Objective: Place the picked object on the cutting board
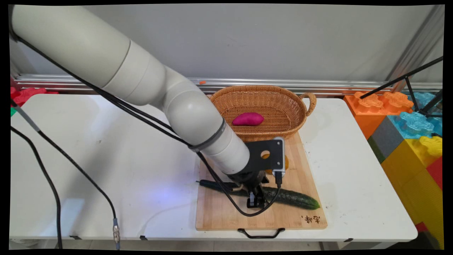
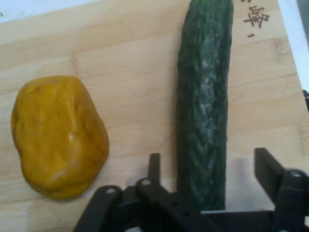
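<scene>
Cables (image 1: 53, 184), black, hang from the arm at the left and trail down past the near edge of the white surface (image 1: 106, 170). Left half of that surface is bare where it shows.

Arm reaches in from upper left and ends low over a wooden cutting board (image 1: 226, 212), which lies right of centre with a black handle (image 1: 261, 233) at its near edge and dark characters (image 1: 310, 219) marked at its near right corner.

Gripper (image 1: 255, 199) is down at the cucumber (image 1: 297, 199), a long dark green one lying across the board, its middle hidden under the hand, its right end pointing toward the board's right edge. In the hand view the fingers (image 2: 266, 166) stand apart, one on each side of the cucumber (image 2: 205, 106), which runs straight up between them. Whether either finger touches its skin, cannot tell; they are not closed on it.

Just behind the hand in the main view, a yellow-orange lump (image 1: 286, 163) sits on the board, mostly hidden by the black camera bracket (image 1: 269, 156). The hand view shows it whole (image 2: 58, 135): rounded, potato-like, lying beside the cucumber but apart from it.

Behind the board, touching its far edge, a wicker basket (image 1: 283, 99) with a handle on its right end. One magenta, sweet-potato-shaped piece (image 1: 247, 119) lies inside.

Far right, off the surface: big foam blocks (image 1: 410, 141) in orange, blue, yellow, grey, and black tripod legs (image 1: 421, 90) over them.
</scene>
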